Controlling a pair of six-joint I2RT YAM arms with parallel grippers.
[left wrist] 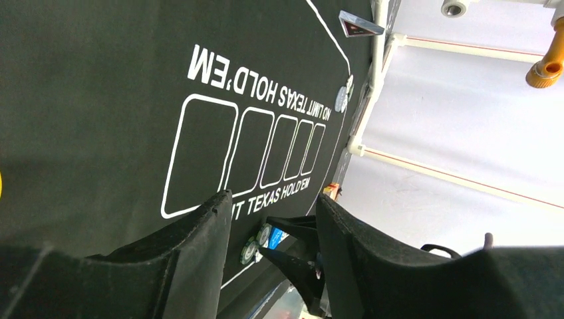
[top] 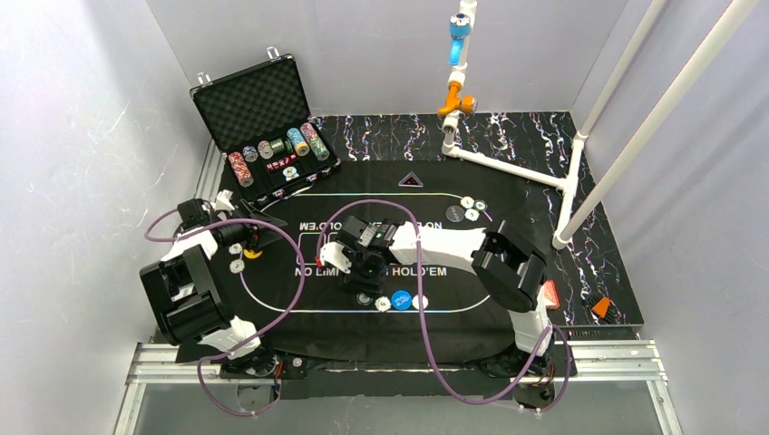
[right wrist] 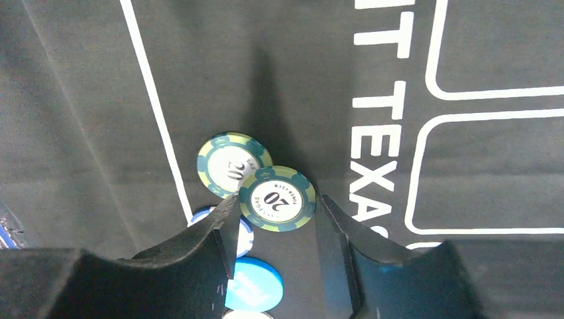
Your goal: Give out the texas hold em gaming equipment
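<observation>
A green striped chip marked "20" (right wrist: 276, 198) is being framed between the fingertips of the right gripper (right wrist: 276, 203), over the near stretch of the white oval line on the black mat (right wrist: 100, 100). Its rim is being touched by the left-hand finger (right wrist: 223, 222); a thin gap appears at the other finger, so it cannot be told whether the chip is being clamped or merely straddled. A second green "20" chip (right wrist: 226, 163) is being overlapped at its edge by the first and is lying flat on the mat. Just nearer the wrist, a blue-and-white chip (right wrist: 245, 232) is being partly covered by the finger, and a round blue button (right wrist: 256, 286) is being seen beside it.

The left gripper (left wrist: 273, 198) is being held released above the mat's left end, fingers spread with nothing between them. Near it, a yellow button (top: 257, 255) and a white chip (top: 236, 248) are resting on the mat. A further group of chips (top: 467, 208) is lying at the far side of the oval. Striped chip stacks (top: 277, 149) are being kept in the open foam-lined case (top: 249, 100) at the far left corner.
</observation>
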